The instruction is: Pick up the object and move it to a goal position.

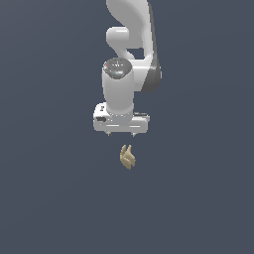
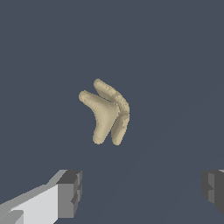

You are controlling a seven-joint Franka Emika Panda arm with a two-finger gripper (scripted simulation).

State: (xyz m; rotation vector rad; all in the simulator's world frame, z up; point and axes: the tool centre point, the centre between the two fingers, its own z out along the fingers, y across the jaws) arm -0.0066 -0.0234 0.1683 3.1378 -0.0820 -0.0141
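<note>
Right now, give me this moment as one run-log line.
phase: approach | gripper: open, holding nothing | object: tan, lumpy, lying apart from the fingers | grasp: not yet made

Tan object [image 2: 107, 113] beyond gripper [image 2: 142, 190]; fingers [image 2: 70, 192] spread, clear of it

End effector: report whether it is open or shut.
Open. In the wrist view the end effector has its two dark fingertips far apart, with nothing between them; the tan object lies apart from them.
</note>
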